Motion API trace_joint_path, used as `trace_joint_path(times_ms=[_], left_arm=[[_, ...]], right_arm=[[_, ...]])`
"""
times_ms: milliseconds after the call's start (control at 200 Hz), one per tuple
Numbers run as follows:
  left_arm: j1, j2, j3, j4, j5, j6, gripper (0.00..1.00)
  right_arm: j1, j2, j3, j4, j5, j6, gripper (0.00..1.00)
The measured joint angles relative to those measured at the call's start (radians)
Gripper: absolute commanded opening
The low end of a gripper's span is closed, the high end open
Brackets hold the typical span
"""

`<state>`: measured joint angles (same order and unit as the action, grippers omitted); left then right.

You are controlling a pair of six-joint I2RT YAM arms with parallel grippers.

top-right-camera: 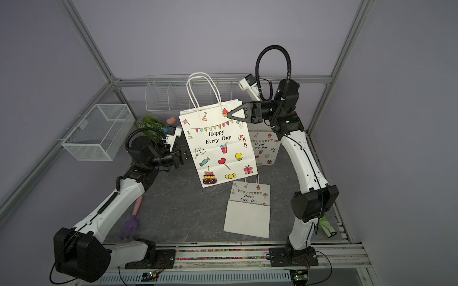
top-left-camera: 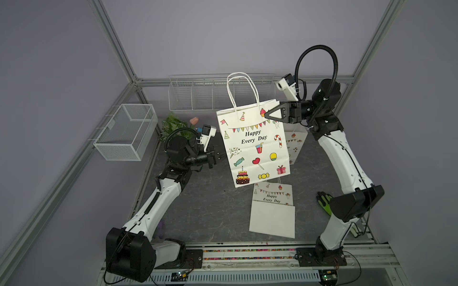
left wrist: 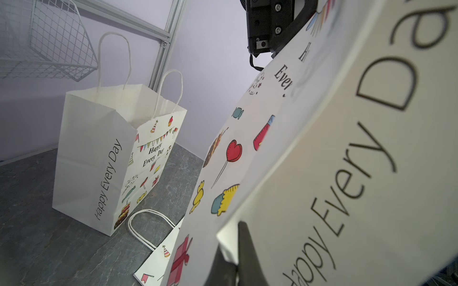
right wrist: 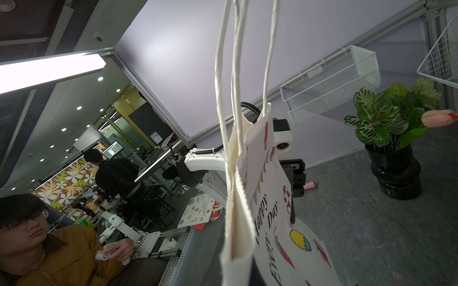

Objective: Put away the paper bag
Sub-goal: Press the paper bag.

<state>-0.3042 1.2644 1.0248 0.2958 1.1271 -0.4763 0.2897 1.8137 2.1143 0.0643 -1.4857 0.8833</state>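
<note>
The paper bag (top-left-camera: 252,146) (top-right-camera: 218,146), white with party drawings and "Happy Every Day", hangs above the table with its handles up. My right gripper (top-left-camera: 267,115) (top-right-camera: 229,115) is shut on the bag's top rim at its right corner; in the right wrist view the rim (right wrist: 238,247) is seen close up. My left gripper (top-left-camera: 221,156) (top-right-camera: 186,154) is at the bag's left side edge. In the left wrist view it (left wrist: 231,245) is shut on a fold of the bag (left wrist: 322,148).
A second bag (top-left-camera: 295,143) (left wrist: 99,158) stands open behind the held one, and a third (top-left-camera: 272,210) lies flat in front. A mesh basket (top-left-camera: 126,131) hangs on the left wall, a wire rack (top-left-camera: 198,94) on the back wall. Potted plant (top-left-camera: 173,126), green glove (top-left-camera: 324,200), purple rake (top-right-camera: 130,222).
</note>
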Motion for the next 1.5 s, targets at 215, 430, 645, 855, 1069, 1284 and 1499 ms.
trace_joint_path(times_ms=[215,430,645,855,1069,1284,1499], left_arm=[[0.000,-0.006,0.010,-0.055,-0.019,0.034,0.90],[0.033,-0.103,-0.010,-0.208,-0.099,0.117,0.94],[0.117,-0.162,-0.074,-0.106,-0.115,0.063,0.65],[0.118,-0.133,-0.111,0.062,-0.061,-0.061,0.58],[0.096,-0.128,-0.114,0.220,-0.009,-0.153,0.53],[0.081,-0.086,-0.105,0.247,0.005,-0.168,0.43],[0.045,-0.071,-0.075,0.206,0.004,-0.150,0.31]], right_arm=[[0.000,-0.002,0.001,0.021,0.003,0.017,0.07],[-0.020,-0.031,0.001,0.032,0.008,0.034,0.06],[-0.033,-0.083,0.001,0.047,0.013,0.037,0.07],[-0.038,-0.097,0.001,0.056,0.022,0.037,0.07],[-0.037,-0.092,0.001,0.073,0.027,0.065,0.07],[-0.023,-0.077,0.001,0.108,0.027,0.097,0.06],[-0.019,-0.070,0.001,0.115,0.027,0.108,0.07]])
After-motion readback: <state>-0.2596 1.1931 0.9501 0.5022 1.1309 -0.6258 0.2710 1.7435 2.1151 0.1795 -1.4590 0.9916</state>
